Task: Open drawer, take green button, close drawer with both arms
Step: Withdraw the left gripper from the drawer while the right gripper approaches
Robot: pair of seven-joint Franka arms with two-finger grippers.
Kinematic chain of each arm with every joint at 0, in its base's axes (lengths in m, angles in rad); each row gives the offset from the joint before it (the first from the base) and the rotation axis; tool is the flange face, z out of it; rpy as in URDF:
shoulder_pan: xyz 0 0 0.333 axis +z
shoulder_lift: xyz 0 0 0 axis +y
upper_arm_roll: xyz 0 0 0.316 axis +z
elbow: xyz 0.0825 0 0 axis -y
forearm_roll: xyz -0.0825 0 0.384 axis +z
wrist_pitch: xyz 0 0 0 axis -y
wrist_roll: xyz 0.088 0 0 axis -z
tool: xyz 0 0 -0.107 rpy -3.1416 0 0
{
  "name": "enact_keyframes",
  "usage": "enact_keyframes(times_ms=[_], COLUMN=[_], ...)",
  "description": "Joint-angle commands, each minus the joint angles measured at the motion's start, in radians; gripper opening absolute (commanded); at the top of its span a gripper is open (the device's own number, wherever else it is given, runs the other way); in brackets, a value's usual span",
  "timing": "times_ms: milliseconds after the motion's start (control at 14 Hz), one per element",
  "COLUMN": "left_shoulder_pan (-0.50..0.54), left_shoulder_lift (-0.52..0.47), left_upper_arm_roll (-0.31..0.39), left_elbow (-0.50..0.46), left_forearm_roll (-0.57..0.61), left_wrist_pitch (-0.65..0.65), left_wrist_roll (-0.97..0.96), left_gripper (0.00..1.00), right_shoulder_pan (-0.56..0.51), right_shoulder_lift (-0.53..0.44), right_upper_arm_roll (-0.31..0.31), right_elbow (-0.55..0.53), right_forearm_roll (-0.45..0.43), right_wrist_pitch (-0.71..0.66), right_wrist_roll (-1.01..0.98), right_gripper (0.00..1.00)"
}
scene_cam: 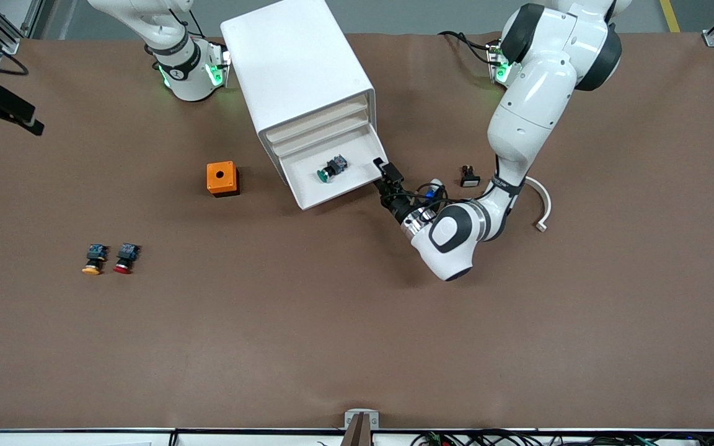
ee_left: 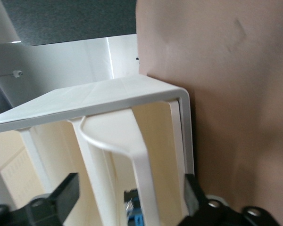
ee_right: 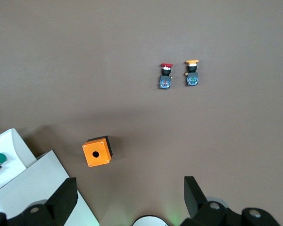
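A brown table (scene_cam: 357, 322) carries everything. The largest thing on it is the white cabinet (scene_cam: 298, 68), standing between the two arm bases with its front turned toward the front camera and the left arm's end. Its lowest drawer (scene_cam: 338, 195) is pulled out, a shallow white tray with a cream front; the drawers above it are shut.

The left arm (scene_cam: 530, 118) reaches down from its base and bends back toward the cabinet. The left gripper (scene_cam: 387, 176) sits low at the corner of the open drawer's front, on the side toward the left arm's end. In the left wrist view its fingers (ee_left: 61, 195) stand spread apart, straddling the drawer's white handle (ee_left: 132, 141) and clamping nothing.

The right arm (scene_cam: 171, 43) waits high near its base. The right gripper (ee_right: 129, 200) hangs with its fingers apart and empty, over the table beside the cabinet.

An orange box (scene_cam: 222, 178) with a round hole in its top sits beside the open drawer, toward the right arm's end. A white curved piece (scene_cam: 543, 207) lies near the left arm's forearm, and a small black-and-white part (scene_cam: 469, 176) rests on the table just beside that arm. A yellow-capped button (scene_cam: 93, 259) and a red-capped button (scene_cam: 126, 257) lie side by side, well apart from the cabinet, toward the right arm's end and nearer the front camera.

The green-capped button (scene_cam: 331, 169) lies on its side in the open drawer, near the left gripper but apart from it, with the drawer's wall between them.
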Motion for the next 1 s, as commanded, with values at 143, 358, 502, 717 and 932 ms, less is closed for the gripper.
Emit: enact_keyframes(times_ms=[143,358,502,717,932], left_shoulder_pan=[0.075,0.078,0.074,0.08,0.062], left_shoulder_lift=[-0.032,-0.055,-0.073,-0.116,-0.177], left_upper_arm_roll=[0.017,0.083,0.13,0.166,0.235], left_elbow=[0.087,0.098,0.118,0.123,0.124], left_forearm_roll=[0.018,0.084,0.139,0.251,0.325], left_wrist_pitch=[-0.001,-0.001,0.014,0.151,0.243], left_wrist_roll=[0.256,0.541,0.751,1.015,1.221], left_gripper=[1.0,1.0,1.0,1.0,1.0], right_shoulder_pan=[-0.01,-0.03,-0.017,-0.005,0.105], right_shoulder_lift=[0.109,0.178,0.178,0.173,0.166], right_upper_arm_roll=[-0.004,-0.004,-0.002,0.006,0.007], right_elbow=[0.033,0.065,0.065,0.061,0.056], right_forearm_roll=[-0.008,-0.022,-0.031,0.002,0.007], right_wrist_pitch=[-0.003,-0.002,-0.002,-0.008,-0.014], right_wrist_roll=[-0.008,-0.01,0.007,0.112,0.419], right_gripper=[1.0,1.0,1.0,1.0,1.0])
